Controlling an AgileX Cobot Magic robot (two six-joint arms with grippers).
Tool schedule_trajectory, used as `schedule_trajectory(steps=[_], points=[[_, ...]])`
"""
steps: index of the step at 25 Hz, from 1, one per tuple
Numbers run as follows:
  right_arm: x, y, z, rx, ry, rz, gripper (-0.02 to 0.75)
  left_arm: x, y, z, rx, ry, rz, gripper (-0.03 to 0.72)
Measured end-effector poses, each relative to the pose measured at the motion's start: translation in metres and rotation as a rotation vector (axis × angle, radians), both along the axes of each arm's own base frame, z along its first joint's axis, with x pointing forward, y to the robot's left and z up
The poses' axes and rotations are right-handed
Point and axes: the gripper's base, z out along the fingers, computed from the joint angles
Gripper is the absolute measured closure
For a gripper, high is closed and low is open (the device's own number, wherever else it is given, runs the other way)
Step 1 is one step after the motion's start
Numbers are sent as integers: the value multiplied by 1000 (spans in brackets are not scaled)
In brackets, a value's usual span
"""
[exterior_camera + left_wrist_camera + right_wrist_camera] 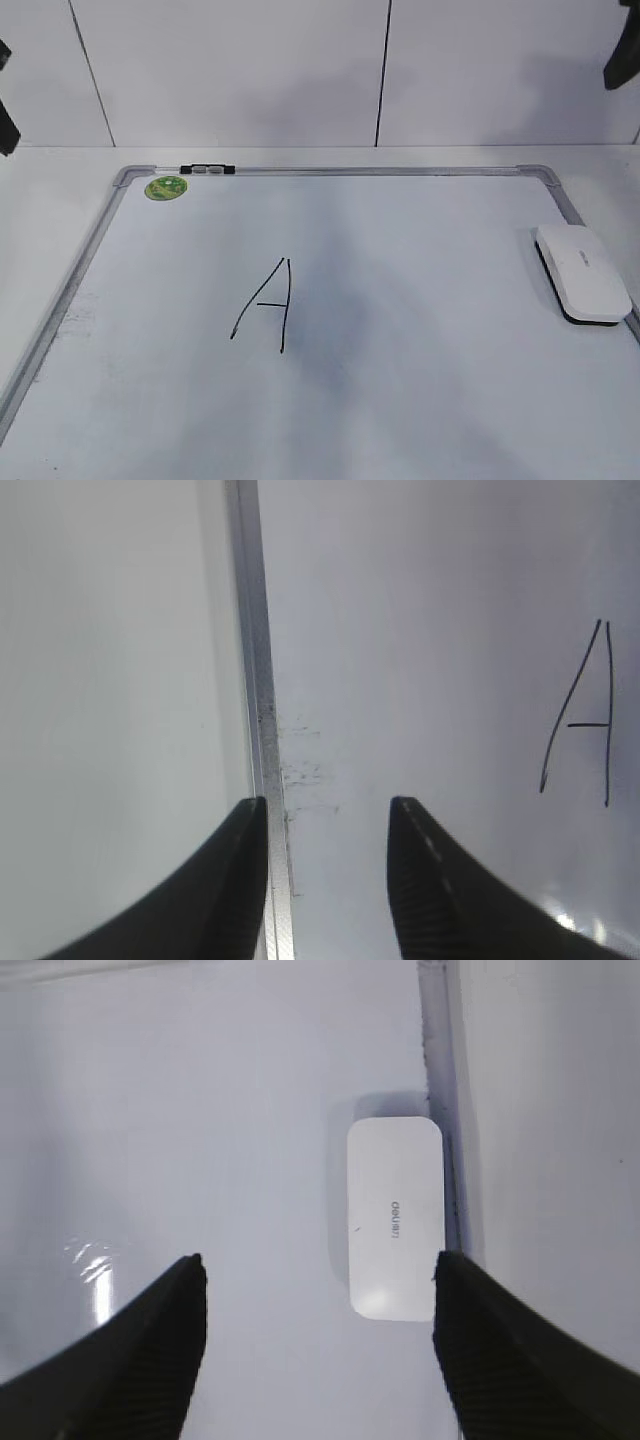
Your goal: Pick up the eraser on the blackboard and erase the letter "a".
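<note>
The white eraser (583,272) lies flat at the right edge of the blackboard (350,171), which is a white board with a grey frame. In the right wrist view the eraser (395,1215) sits just ahead of my right gripper (318,1258), close to the right finger. That gripper is open, empty and above the board. My left gripper (328,802) is open and empty over the board's left frame rail (262,700). No small lowercase "a" shows in any view. A tall capital "A" (270,303) is drawn mid-board and also shows in the left wrist view (588,724).
A round green magnet (166,187) sits at the board's top left corner. A small black-and-white clip (207,170) is on the top rail. Faint marker smudges (300,770) lie by the left rail. A white panelled wall stands behind the table.
</note>
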Motion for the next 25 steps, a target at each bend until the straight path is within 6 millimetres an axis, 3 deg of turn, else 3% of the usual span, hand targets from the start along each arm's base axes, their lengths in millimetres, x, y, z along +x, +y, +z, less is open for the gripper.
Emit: schedule_trajectory(steps=[9,12,16,25], points=[[-72,-3,69,17,-231,2,178,-43,1,54,-5,-160,-12,419],[-96,-4,81,21,-282,3,178,-59,3,68,7,-199,-16,421],[-120,-3,77,43,-285,12,178,-81,6,86,20,-262,-16,440],[-161,4,44,0,-228,80,178,-125,10,117,16,-387,-11,451]])
